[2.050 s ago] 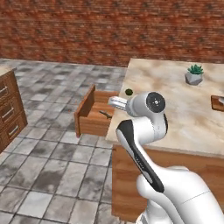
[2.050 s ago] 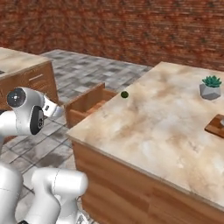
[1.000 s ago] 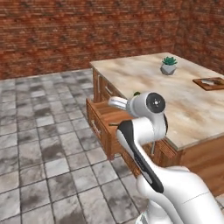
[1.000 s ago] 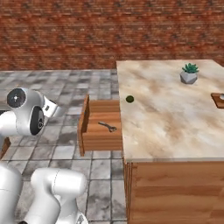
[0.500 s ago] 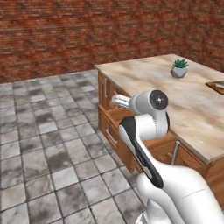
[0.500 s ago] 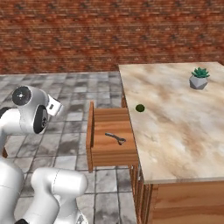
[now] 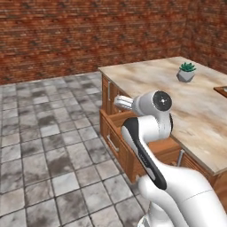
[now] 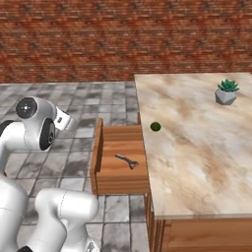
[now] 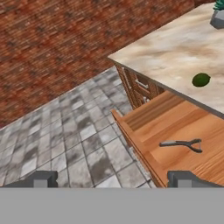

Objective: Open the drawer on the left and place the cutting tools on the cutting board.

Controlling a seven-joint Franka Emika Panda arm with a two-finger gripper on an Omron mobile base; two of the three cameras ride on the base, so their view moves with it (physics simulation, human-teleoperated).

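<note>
We hold our tool point(image 9: 112, 179) wide open and empty, above the floor. Ahead and to its right the drawer point(image 9: 175, 131) stands pulled out, one of the cutting tools point(image 9: 181, 144) lying flat inside. Beyond it, a green fruit point(image 9: 201, 79) sits on the tabletop point(image 9: 175, 48).

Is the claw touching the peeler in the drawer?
Apart. In the hand view the open claw sits at the bottom edge, with bare drawer wood between its tips and the peeler.
</note>
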